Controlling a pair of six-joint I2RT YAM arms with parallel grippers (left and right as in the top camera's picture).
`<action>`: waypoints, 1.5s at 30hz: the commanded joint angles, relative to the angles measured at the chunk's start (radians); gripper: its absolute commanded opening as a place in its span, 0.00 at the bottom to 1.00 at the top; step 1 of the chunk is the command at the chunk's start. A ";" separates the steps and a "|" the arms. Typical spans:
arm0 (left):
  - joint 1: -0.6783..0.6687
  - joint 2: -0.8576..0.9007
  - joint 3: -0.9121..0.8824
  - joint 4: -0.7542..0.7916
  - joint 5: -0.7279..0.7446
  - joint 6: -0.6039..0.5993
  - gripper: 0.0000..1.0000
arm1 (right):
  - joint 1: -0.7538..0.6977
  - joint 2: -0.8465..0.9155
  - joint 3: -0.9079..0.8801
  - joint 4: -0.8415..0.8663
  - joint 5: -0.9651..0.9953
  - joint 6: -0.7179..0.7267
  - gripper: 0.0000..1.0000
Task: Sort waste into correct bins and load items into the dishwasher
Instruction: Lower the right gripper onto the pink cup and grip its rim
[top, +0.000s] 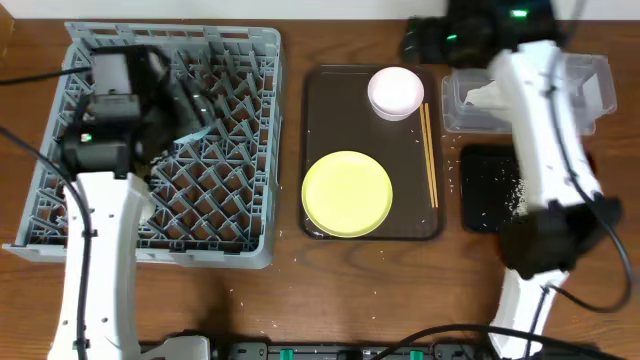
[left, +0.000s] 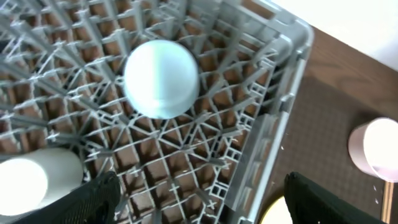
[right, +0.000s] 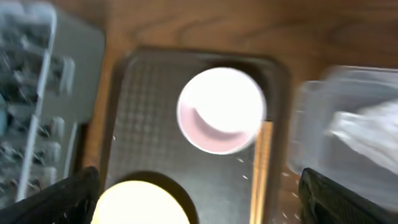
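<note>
Resting in the rack: the light blue bowl (left: 161, 78) was seen bottom-up among the pegs of the grey dish rack (left: 273, 124), ahead of the left gripper (left: 211, 208) and apart from it.
Cream cup (left: 31, 183): was seen in the same rack, near one finger of the left gripper.
Left gripper state: its jaws were spread wide and nothing was held.
Pale pink bowl (right: 221, 118): was set on the brown tray (right: 143, 124), ahead of the right gripper (right: 199, 208), untouched.
Chopsticks (right: 261, 168): were laid along the tray's edge, beside the pink bowl on the tub side.
Yellow plate (right: 140, 202): was seen on that tray, low between the right gripper's fingers.
Right gripper state: its jaws were spread wide, empty.
Clear tub (top: 600, 90): was placed to the side of the right gripper, with the crumpled tissue (top: 485, 97) inside.
Black tray (top: 485, 190): was speckled with rice, back toward the right arm's base, partly hidden by the arm.
</note>
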 joint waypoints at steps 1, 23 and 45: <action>0.008 -0.010 0.013 -0.025 0.032 -0.029 0.85 | 0.044 0.092 -0.005 0.024 -0.013 -0.074 0.99; 0.009 -0.008 0.013 -0.171 -0.002 -0.029 0.92 | 0.201 0.369 -0.005 0.188 0.273 -0.087 0.75; 0.219 -0.008 0.013 -0.200 -0.004 -0.028 0.93 | 0.203 0.396 0.053 0.112 0.257 -0.061 0.01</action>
